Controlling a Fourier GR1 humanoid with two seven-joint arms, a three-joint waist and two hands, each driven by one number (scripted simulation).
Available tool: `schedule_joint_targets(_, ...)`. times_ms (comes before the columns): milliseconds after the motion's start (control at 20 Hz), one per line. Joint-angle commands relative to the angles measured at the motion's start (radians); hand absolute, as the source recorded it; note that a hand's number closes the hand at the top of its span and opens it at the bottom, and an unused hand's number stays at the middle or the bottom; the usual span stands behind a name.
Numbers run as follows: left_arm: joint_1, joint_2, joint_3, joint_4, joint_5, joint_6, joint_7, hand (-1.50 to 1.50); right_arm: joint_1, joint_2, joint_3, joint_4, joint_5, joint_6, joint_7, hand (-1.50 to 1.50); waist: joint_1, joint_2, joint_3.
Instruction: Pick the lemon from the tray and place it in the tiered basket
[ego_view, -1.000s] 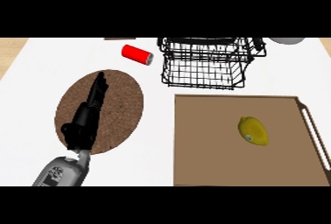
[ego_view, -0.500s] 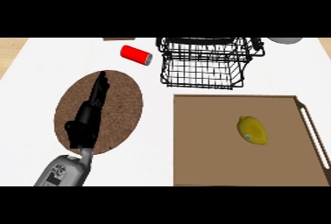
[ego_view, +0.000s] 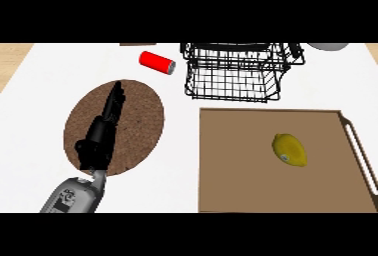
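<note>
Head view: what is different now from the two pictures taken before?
Almost nothing. The left hand lies open over the brown plate as before; at most its forearm shifted slightly. The lemon stays on the tray, untouched, and the basket and red can have not moved.

White counter top (ego_view: 44, 85), light wooden surface (ego_view: 15, 52) at upper left corner, even light

L hand (ego_view: 100, 137) flat, fingers straight, pointing fwd.
</note>
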Motion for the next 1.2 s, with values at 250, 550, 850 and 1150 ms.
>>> schedule_joint_targets(250, -0.018, -0.010, 0.016, 0.025, 0.015, -0.020, -0.006, 0.00, -0.042, 0.104, -0.056, -0.112, 0.148, 0.191, -0.155, -1.50, 0.005, 0.005, 0.000)
schedule_joint_targets(550, -0.022, -0.020, -0.006, 0.003, -0.010, -0.010, 0.014, 0.00, -0.022, 0.112, -0.068, -0.119, 0.280, 0.166, -0.188, -1.50, 0.011, 0.004, 0.000)
schedule_joint_targets(850, 0.008, -0.021, -0.012, -0.026, -0.010, -0.009, 0.023, 0.00, 0.012, 0.148, -0.008, -0.111, 0.374, 0.134, -0.240, -1.50, 0.027, 0.004, 0.001)
schedule_joint_targets(1150, 0.016, -0.017, -0.003, 0.009, -0.024, -0.013, -0.027, 0.00, 0.056, 0.167, 0.055, -0.122, 0.427, 0.118, -0.333, -1.50, 0.013, 0.004, 0.001)
